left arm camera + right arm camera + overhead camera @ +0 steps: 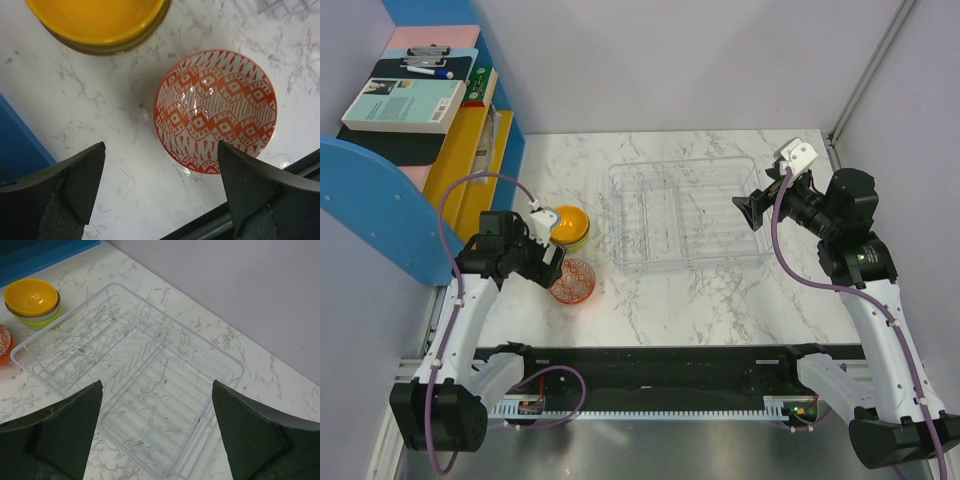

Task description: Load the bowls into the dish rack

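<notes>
Two grippers, both with jaws spread wide and nothing held. The left gripper [160,167] hangs over the red-orange patterned bowl [215,110], which sits upright on the marble table [100,115], offset toward one finger rather than centred in the gap. The likely next step is a rim pinch on this bowl. Risk one: the off-centre approach means a finger lands inside the bowl or clips its rim and skids it. The bowl lies near the table's front edge, close to the black rail [200,227], so a shove that way could tip it off. Risk two: the yellow bowl [95,20] is just beside, not touching, and tops a stack with a pale bowl and a lime green one under it, as the right wrist view shows; a wide-open finger swinging in could knock that stack. Risk three: a glossy, thin, curved rim may slip or rotate in a two-finger pinch during the lift. The dish rack [685,220] is well apart to the right, holds no bowls, and is clear, so its ribs are hard to read; a bowl set between ribs could lean or roll, and the light rack might slide if bumped. The right gripper [752,210] hovers at the rack's right end and could crowd a left-arm delivery.
</notes>
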Tool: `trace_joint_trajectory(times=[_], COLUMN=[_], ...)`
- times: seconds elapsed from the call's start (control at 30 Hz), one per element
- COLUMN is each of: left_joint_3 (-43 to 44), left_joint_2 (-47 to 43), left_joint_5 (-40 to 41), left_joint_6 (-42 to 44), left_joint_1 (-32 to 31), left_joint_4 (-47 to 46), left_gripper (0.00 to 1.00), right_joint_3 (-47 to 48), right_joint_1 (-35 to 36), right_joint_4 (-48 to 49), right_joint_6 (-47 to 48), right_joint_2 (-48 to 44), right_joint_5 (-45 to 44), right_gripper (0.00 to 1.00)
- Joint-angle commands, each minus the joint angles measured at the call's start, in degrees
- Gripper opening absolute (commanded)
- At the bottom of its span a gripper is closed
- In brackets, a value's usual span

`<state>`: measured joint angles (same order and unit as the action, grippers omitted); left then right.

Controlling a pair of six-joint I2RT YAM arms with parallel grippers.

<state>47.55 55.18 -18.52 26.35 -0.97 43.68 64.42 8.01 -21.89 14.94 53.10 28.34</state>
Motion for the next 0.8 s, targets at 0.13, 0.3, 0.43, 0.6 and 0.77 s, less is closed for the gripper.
trace_joint_trajectory(times=[0.13, 0.3, 0.43, 0.6, 0.77], left_joint_3=[-2.4, -3.4, -3.5, -2.3, -0.4], left_joint_2=[2.5, 5.0, 7.6, 9.9, 11.7], left_joint_5=[2.4, 2.5, 1.3, 1.2, 1.2], left_joint_6=[6.1, 6.9, 6.9, 5.9, 5.0], left_joint_1=[0.1, 0.1, 0.0, -0.6, -1.6], left_joint_4=[4.0, 4.4, 3.6, 2.0, 0.9], left_gripper=[0.93, 0.79, 0.72, 0.7, 0.68], right_joint_3=[-0.2, -0.3, -0.4, -0.5, -0.5], right_joint_1=[-0.2, -0.1, -0.1, 0.0, -0.1], right_joint_4=[0.8, 0.8, 0.8, 0.7, 0.7], right_joint_6=[1.1, 1.1, 1.1, 1.2, 1.3], right_joint_2=[-0.3, -0.2, -0.3, -0.3, -0.4], right_joint_5=[-0.5, -0.3, 0.1, 0.3, 0.6], right_gripper=[0.98, 0.98, 0.98, 0.97, 0.98])
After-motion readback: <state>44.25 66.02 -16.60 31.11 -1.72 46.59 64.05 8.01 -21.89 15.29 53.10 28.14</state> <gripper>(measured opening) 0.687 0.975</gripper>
